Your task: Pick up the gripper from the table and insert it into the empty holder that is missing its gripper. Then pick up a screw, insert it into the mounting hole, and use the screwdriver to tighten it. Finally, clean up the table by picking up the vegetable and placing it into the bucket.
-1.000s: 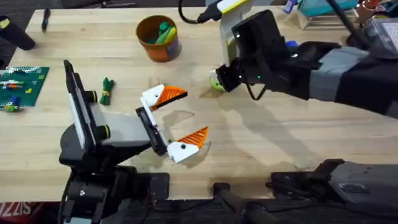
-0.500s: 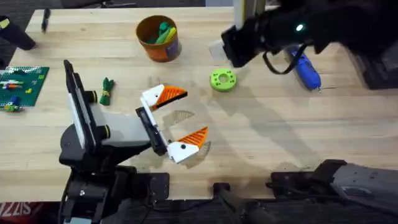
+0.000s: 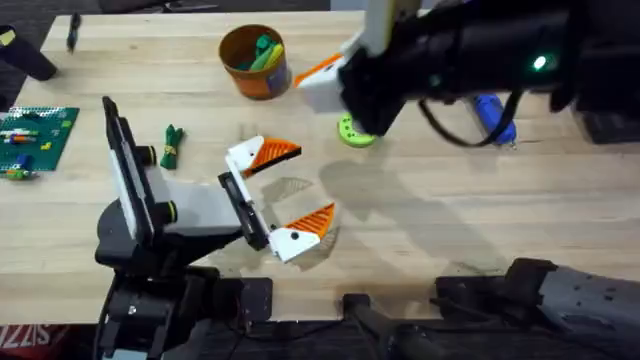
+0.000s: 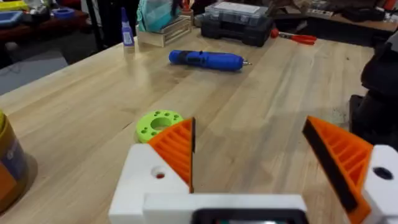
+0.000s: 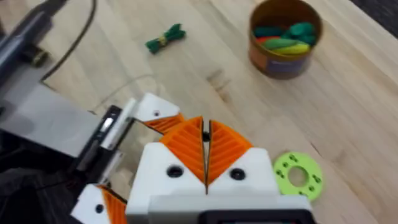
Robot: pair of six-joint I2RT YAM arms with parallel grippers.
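Observation:
My left gripper (image 3: 297,186) (image 4: 256,158) rests open low over the table's near middle. Each of its white holders (image 3: 245,157) carries an orange ribbed wedge (image 3: 273,152). High over the table, my right gripper (image 3: 322,80) (image 5: 206,150) is shut with nothing between its orange pads, between the bucket (image 3: 255,62) (image 5: 285,38) and a green ring disc (image 3: 349,133). The blue screwdriver (image 3: 493,116) (image 4: 206,60) lies at the back right. The dark green vegetable (image 3: 171,146) (image 5: 165,37) lies left of my left gripper. A loose gripper piece and a screw are out of view.
A green brick plate (image 3: 36,136) sits at the table's left edge. A black case (image 4: 239,22) and boxes line the far right edge. The ring disc (image 4: 158,124) (image 5: 299,177) lies between the bucket and the screwdriver. Bare wood lies right of my left gripper.
My right arm has swung left across the back of the table, uncovering the screwdriver; its gripper now hangs beside the bucket. The left arm has not moved.

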